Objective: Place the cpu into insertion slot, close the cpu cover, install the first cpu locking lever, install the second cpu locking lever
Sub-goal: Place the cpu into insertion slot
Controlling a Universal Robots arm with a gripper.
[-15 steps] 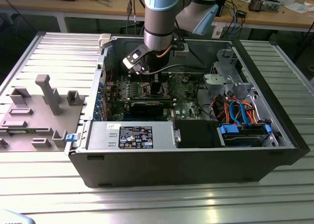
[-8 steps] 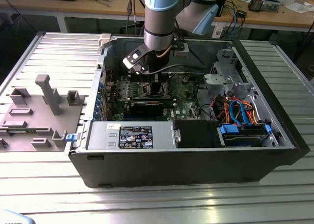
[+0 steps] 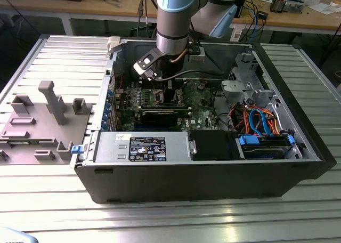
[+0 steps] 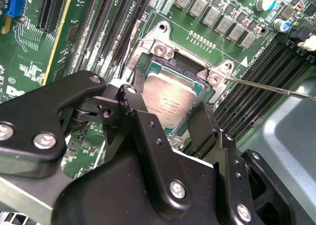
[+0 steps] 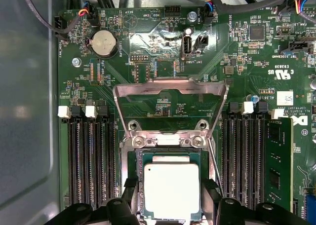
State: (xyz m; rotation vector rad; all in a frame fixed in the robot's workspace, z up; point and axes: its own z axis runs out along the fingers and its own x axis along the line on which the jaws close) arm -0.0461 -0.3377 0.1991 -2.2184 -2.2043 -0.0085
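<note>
On your slatted metal desk (image 3: 160,221) the open computer case (image 3: 213,173) lies on its side, and the arm (image 3: 173,24) reaches down into its far half, over the green motherboard (image 5: 163,62). The cpu cover (image 5: 170,87) is swung open, clear of the socket (image 4: 183,63), with bare board showing through its square window. The cpu (image 5: 172,188) lies flat in that socket, and your jaws are part open around it, one beside each of two opposite edges.
</note>
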